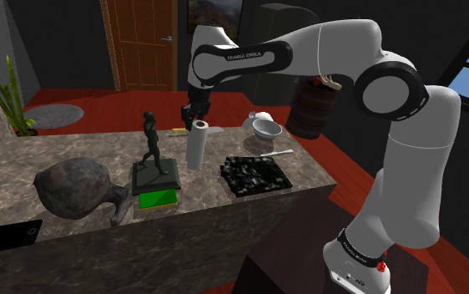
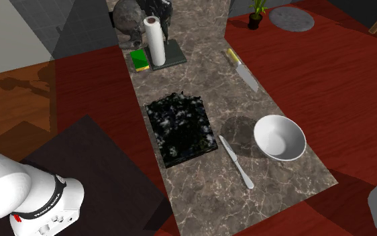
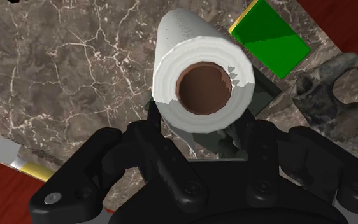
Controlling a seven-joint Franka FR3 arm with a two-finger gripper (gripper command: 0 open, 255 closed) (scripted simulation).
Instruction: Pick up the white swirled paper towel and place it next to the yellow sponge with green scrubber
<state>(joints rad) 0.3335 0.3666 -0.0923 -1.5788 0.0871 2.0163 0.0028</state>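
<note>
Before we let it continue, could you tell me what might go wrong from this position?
1. The paper towel roll stands tall and upright, with the end effector at its top; a high grip could tip it.
2. The statue stands close beside the roll, next to the sponge; carrying the roll over might knock it.

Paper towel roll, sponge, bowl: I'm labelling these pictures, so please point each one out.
paper towel roll (image 1: 196, 144), shoulder view, middle of its white side.
sponge (image 2: 140, 60), second exterior view, its green top face.
bowl (image 2: 280, 137), second exterior view, its bare white inside.
</note>
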